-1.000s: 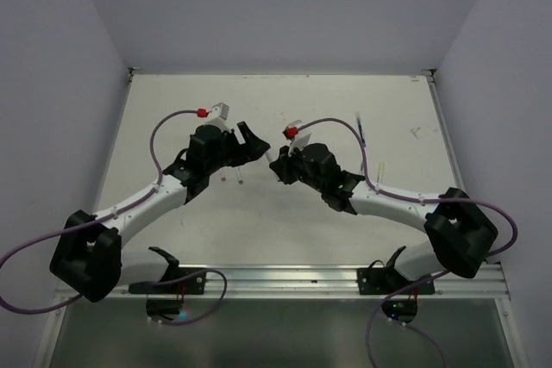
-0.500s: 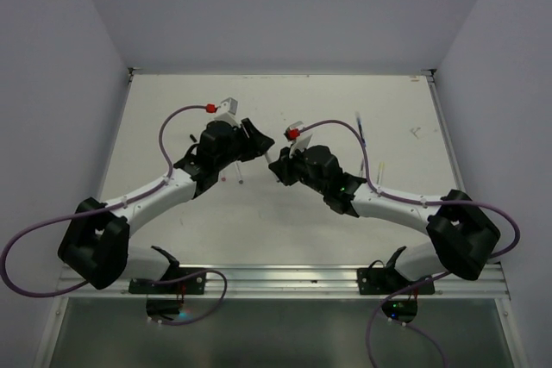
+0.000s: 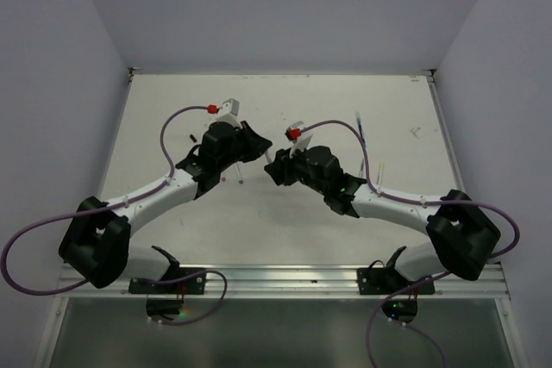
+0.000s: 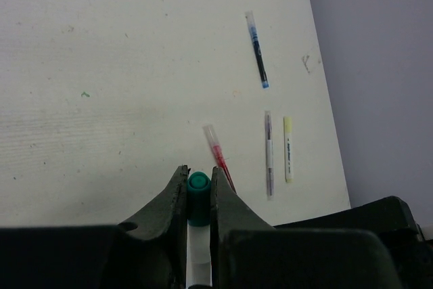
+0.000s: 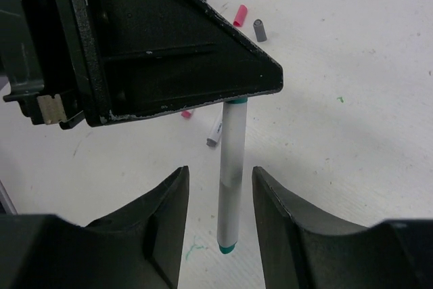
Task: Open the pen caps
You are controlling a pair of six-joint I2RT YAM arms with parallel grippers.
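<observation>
In the left wrist view my left gripper (image 4: 197, 170) is shut on the green pen cap (image 4: 197, 191), which sits on a white pen barrel (image 4: 198, 255) running back between the fingers. The right wrist view shows that same pen (image 5: 230, 174) hanging from the left gripper (image 5: 169, 52). It passes down between the fingers of my right gripper (image 5: 220, 169), which is open with a gap on both sides. From above, the two grippers (image 3: 259, 146) (image 3: 274, 164) meet tip to tip over the middle of the table.
Loose pens lie on the table: a blue one (image 4: 257, 49), a red one (image 4: 218, 155), a purple-grey one (image 4: 268, 153) and a yellow one (image 4: 287, 148). A pink cap (image 5: 240, 15) and a grey cap (image 5: 260, 30) lie near each other. A small black cap (image 3: 188, 137) rests left of the arms.
My left gripper has closed on the green cap. My right gripper has opened and let go of the pen barrel. The left arm has shifted slightly right.
</observation>
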